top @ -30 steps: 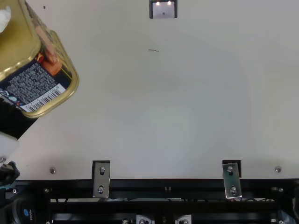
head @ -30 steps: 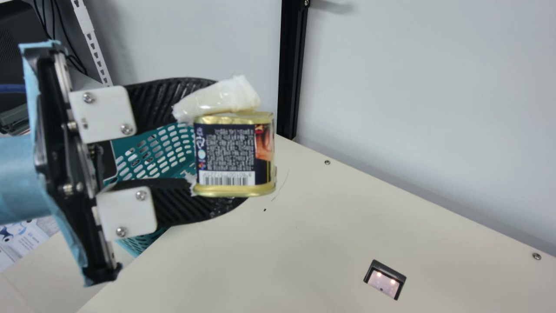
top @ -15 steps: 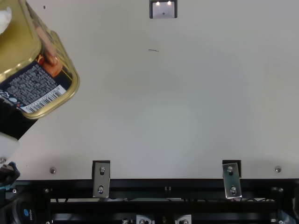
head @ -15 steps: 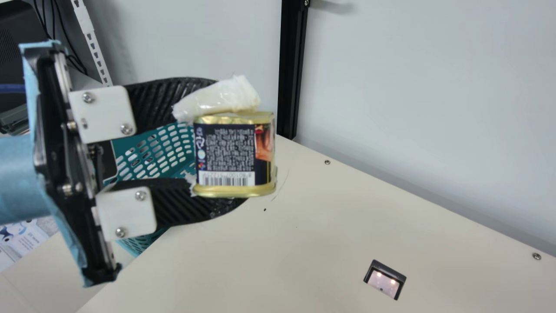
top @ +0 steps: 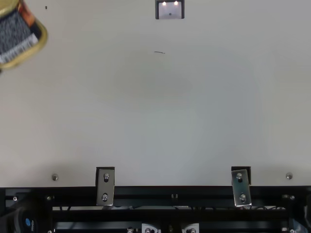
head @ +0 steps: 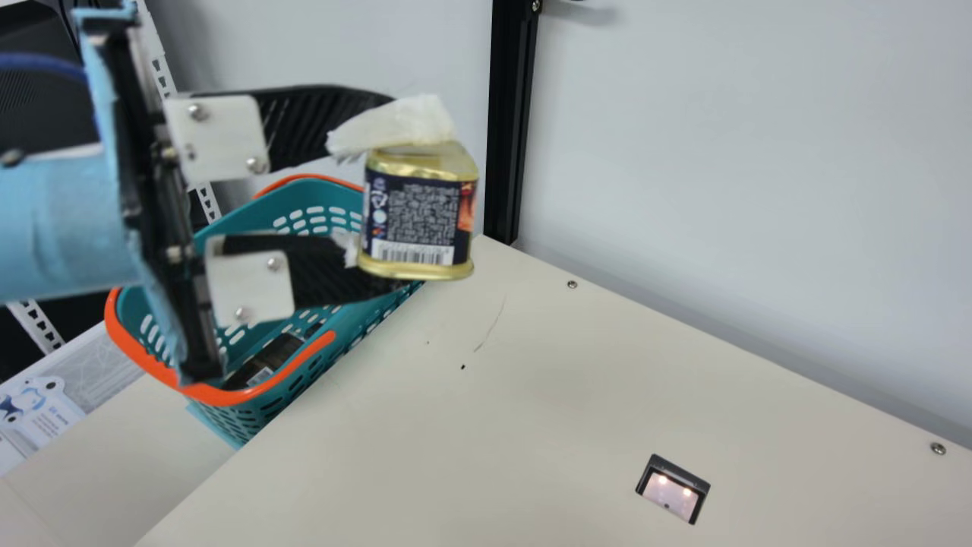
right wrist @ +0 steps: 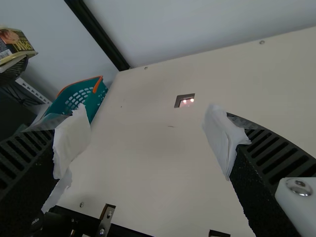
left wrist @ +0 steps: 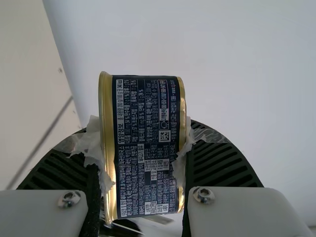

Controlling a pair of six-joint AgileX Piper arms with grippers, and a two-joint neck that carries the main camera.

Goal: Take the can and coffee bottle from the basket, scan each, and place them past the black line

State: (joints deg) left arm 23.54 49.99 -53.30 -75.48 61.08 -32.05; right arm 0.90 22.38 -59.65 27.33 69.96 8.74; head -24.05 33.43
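Within left gripper (head: 401,194), the can (head: 418,220)

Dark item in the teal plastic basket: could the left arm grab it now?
Probably not: the left gripper holds the gold-rimmed metal can, though the basket is open-topped.

Pale blue wrapping (head: 99,228) covers the left arm (head: 38,251), with a blue cable (head: 38,64). White plates (head: 216,137) with silver screws (head: 257,165) join black, ribbed fingers (head: 315,125), ragged white padding (head: 402,121) on them. The right fingers (right wrist: 276,153) match.
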